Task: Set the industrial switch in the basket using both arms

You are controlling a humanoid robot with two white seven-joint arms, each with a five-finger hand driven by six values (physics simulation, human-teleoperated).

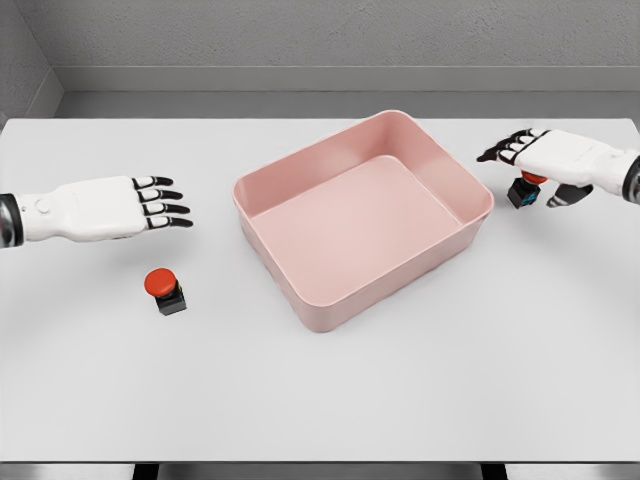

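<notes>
A pink rectangular basket (300,215) sits in the middle of the white table, turned at an angle. One industrial switch (164,290), a red button on a black base, stands on the table left of the basket. My left hand (160,203) hovers just above and behind it, fingers stretched out, holding nothing. A second switch (524,190) with a red button and a dark blue-black base stands right of the basket. My right hand (525,160) hangs over it with fingers spread forward and the thumb down beside it; it does not grip the switch.
The white table (320,400) ends at a front edge near the bottom of the picture. A grey wall runs behind the table's far edge.
</notes>
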